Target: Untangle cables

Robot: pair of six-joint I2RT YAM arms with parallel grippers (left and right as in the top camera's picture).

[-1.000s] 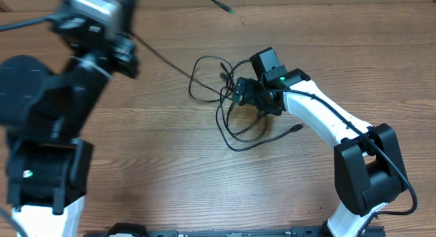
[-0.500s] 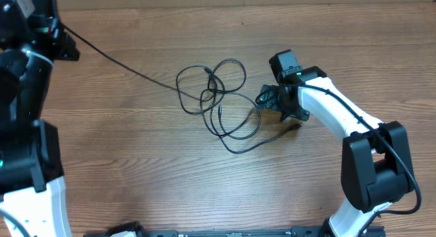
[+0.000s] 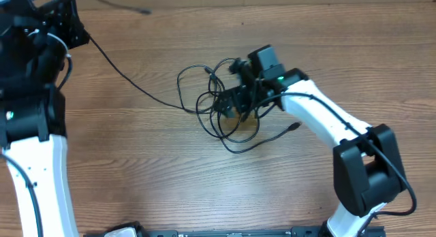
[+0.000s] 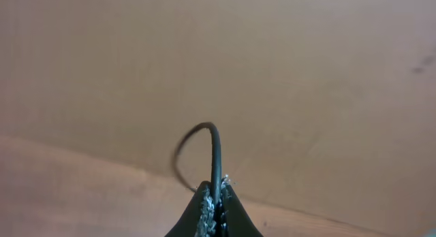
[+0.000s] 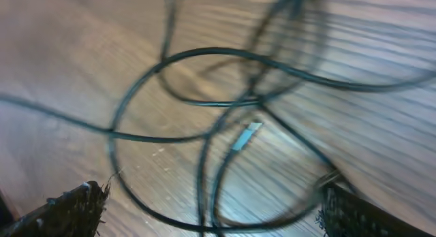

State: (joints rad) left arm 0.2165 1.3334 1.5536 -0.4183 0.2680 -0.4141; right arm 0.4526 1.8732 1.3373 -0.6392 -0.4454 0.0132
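Overhead showed the change pretty plainly: a moment earlier the right pincer (image 3: pixel 231 104) had backed off to one side of the cables (image 3: pixel 204 104), and now it was parked straight over the heap again, with the loops lying under and just ahead of its fingers. Meanwhile the left pincer (image 3: pixel 76 29) had swung off toward the far corner of the table (image 3: pixel 136 169), dragging one strand (image 3: pixel 139 87) with it. That strand ran from its tips in a long line down to the heap, which sat well away from it. Left wrist view backed that up: the left pincer (image 4: pixel 214 196) was pressed tight together, with the strand nipped between the tips and arcing up out of them. Right wrist view had the right pincer (image 5: pixel 214 210) spread wide and holding nothing, with several crossing loops and a silvery tip (image 5: pixel 246 136) on the wood between and beyond its fingers. It was blurry, so I couldn't tell whether anything touched them. One plug (image 3: pixel 294 127) trailed out behind the right pincer, near its arm. My read: one cord was mostly drawn out of the knot but not free, and the right side looked set to pin or grab the rest so the left could finish the pull.
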